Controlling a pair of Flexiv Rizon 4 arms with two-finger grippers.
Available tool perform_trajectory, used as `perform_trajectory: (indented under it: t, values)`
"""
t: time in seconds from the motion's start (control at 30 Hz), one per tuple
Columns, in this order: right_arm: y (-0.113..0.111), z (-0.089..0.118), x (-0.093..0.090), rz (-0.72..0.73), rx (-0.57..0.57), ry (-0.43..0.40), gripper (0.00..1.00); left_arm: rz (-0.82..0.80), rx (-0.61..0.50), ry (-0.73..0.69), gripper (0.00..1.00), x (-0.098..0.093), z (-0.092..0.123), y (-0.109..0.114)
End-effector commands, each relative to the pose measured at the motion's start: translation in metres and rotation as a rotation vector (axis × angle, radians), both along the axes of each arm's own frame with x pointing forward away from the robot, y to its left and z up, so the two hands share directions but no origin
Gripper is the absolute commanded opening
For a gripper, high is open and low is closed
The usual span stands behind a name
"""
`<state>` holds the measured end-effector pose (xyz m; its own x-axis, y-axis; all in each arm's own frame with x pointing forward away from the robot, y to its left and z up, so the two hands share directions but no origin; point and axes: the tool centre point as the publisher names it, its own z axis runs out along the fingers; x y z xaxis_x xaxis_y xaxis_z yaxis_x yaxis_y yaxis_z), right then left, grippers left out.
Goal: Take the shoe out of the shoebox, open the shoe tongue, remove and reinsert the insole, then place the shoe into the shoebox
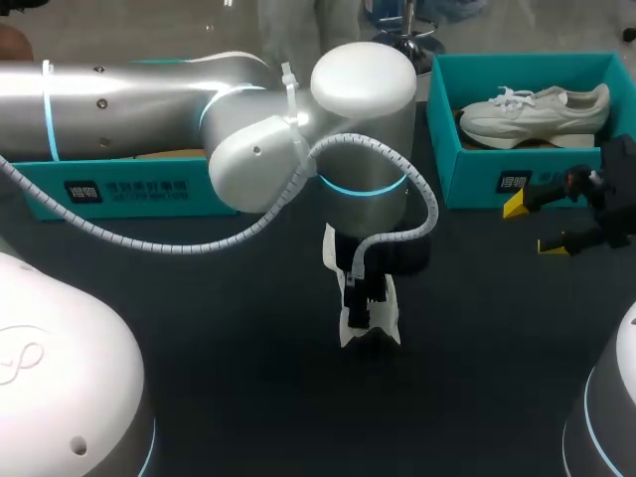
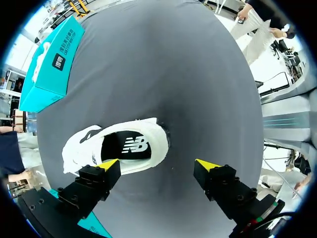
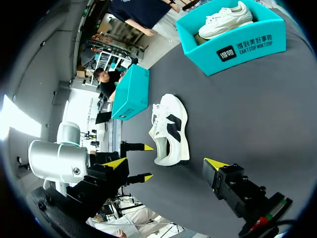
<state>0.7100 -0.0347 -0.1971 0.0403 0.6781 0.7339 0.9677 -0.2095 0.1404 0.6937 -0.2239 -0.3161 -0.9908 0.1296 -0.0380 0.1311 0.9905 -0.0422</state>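
Currently white shoe [image 1: 370, 326] being seen on counter [image 1: 199, 397] at head-view centre, outside shoebox [image 1: 477, 184] at upper right. Left gripper [image 2: 158, 166] being held open above shoe; right gripper [image 1: 534, 226] open too. Shoe being judged light, upper soft, sole stiffer; heel collar being favoured as hold.

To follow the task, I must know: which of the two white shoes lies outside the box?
The shoe on the dark table, below the left claw; the other shoe rests inside the teal shoebox.
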Motion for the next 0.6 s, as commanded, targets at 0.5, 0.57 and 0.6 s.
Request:
perform_trajectory:
  t: [0.5, 0.57, 0.6]
  values:
    - [0.001, 0.000, 0.000, -0.002, -0.003, 0.002, 1.00, 0.054, 0.039, -0.025, 1.00, -0.011, -0.063, -0.012]
    - [0.001, 0.000, 0.000, -0.002, -0.003, 0.002, 1.00, 0.060, 0.034, -0.040, 1.00, -0.011, -0.066, -0.014]
    - [0.001, 0.000, 0.000, -0.002, -0.003, 0.002, 1.00, 0.064, 0.029, -0.042, 1.00, -0.011, -0.068, -0.015]
